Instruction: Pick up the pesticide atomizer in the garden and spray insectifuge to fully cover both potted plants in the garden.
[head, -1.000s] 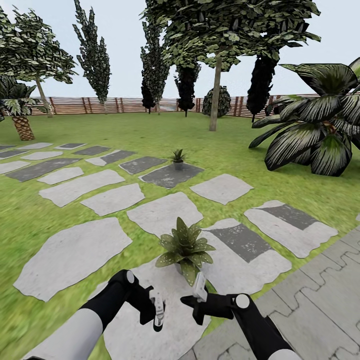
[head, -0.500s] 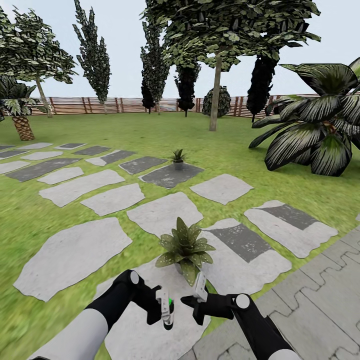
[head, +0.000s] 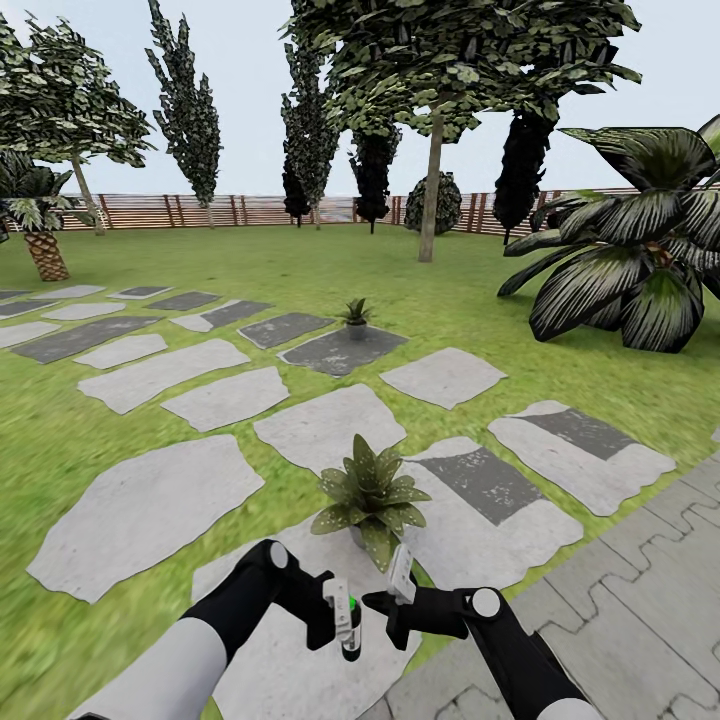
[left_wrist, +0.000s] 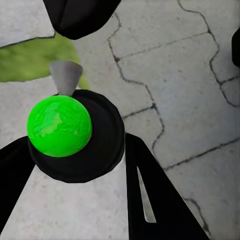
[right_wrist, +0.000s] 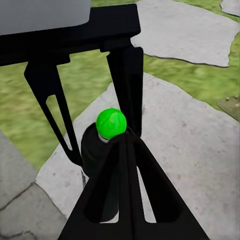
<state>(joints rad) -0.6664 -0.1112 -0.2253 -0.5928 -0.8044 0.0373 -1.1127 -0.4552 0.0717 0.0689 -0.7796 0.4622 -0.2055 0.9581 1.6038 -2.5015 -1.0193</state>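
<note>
The garden (head: 300, 270) spreads ahead as a green lawn with irregular grey stepping stones (head: 140, 510), ringed far off by a brown slat fence (head: 200, 210) with trees (head: 435, 60) before it. A huge dark plant with white-striped leaves (head: 640, 270) stands well off to the right of both claws. Grey interlocking paving (head: 640, 600) runs beside and under the right arm.

Both arms reach forward and low, elbows out, wrists turned in toward each other over the nearest stone. Open lawn and flat stones lie to the left of the left gripper (head: 345, 622).

Just beyond and between the two claws sits the nearer of the potted plants (head: 370, 497), on a stone. The second potted plant (head: 356, 314) stands well beyond it, on a darker slab.

The left gripper's black fingers (left_wrist: 150, 200) close around the pesticide atomizer (left_wrist: 75, 135), which stands upright in them; the left wrist view looks down on its dark round body, bright green cap and pale grey nozzle. The right wrist view shows the same bottle held between those fingers. The right gripper (head: 398, 580) sits just beside the left, its fingers (right_wrist: 125, 200) pressed together with nothing between them. No label or writing is readable on the bottle.
</note>
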